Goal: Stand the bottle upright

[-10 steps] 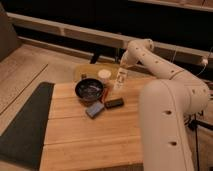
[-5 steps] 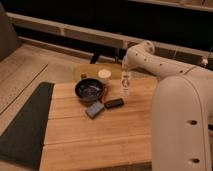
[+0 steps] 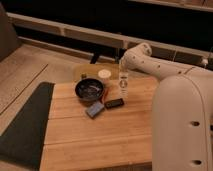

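The white gripper is in the air over the bench, right of the bowl and close to it without touching. It has a small dark label mark halfway up, and no writing on it can be read. The gripper reaches down from the white arm over the bench, jaws closed tight with no bottle in them.

A white cup sits just behind the bowl, with a tan flat thing beside it at the bench's far edge. In front of the bowl lie a blue-grey block and a small dark bar, near each other.

The bench is pale wooden slats with the grain running left to right. A dark mat lies along its left side over a grey floor. Behind, a pale rail crosses a dark wall. The robot's white body fills the right foreground
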Robot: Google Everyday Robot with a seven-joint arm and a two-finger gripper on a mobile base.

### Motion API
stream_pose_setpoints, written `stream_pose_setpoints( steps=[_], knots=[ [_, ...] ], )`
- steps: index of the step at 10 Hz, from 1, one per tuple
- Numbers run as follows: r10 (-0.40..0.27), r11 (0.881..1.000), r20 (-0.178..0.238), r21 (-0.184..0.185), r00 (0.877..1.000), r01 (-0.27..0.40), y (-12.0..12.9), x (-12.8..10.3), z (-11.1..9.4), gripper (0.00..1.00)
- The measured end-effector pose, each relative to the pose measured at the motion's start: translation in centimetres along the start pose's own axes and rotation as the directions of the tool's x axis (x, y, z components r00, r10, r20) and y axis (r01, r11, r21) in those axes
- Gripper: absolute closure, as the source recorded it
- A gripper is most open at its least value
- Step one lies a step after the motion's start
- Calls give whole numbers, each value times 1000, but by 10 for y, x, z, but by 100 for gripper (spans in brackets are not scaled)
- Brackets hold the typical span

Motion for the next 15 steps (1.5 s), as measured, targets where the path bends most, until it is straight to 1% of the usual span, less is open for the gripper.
stream_pose_setpoints(
  steps=[1, 2, 3, 4, 5, 6, 7, 9, 10, 11, 13, 15],
  knots=[
    [-52, 999, 24, 5, 998, 52, -1, -9, 3, 100],
    [-99, 995, 44, 2, 994, 99, 2, -15, 6, 100],
    [-137, 990, 58, -11, 989, 138, 9, -19, 11, 100],
    [-168, 985, 73, -30, 983, 170, 19, -20, 17, 100],
    [-196, 978, 97, -56, 976, 202, 28, -21, 24, 100],
    [-212, 972, 132, -77, 968, 224, 35, -25, 28, 100],
    [-225, 964, 189, -102, 956, 247, 45, -35, 29, 100],
    [-222, 951, 295, -147, 929, 274, 58, -50, 22, 100],
    [-218, 945, 330, -162, 918, 283, 61, -54, 18, 100],
    [-203, 936, 382, -196, 902, 294, 69, -54, 7, 100],
    [-189, 926, 411, -226, 892, 301, 74, -45, -4, 100],
    [-188, 923, 416, -235, 890, 305, 80, -44, -5, 100]
  ],
)
